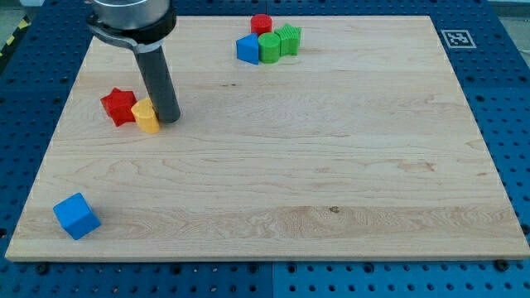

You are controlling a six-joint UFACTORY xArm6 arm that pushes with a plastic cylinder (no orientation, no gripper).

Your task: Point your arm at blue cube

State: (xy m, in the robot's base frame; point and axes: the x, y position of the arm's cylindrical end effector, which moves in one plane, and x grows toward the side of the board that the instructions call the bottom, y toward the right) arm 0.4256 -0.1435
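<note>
tip near table top-left, touching yellow block | no fingers, bare rod, holds nothing | blue cube bottom-left corner, well apart | cube lies toward bottom-left of tip

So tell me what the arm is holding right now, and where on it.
Nothing is held: the arm ends in a bare rod. My tip rests on the wooden board, right beside the yellow block, far from the blue cube.

single high front view, angled down (whole board).
</note>
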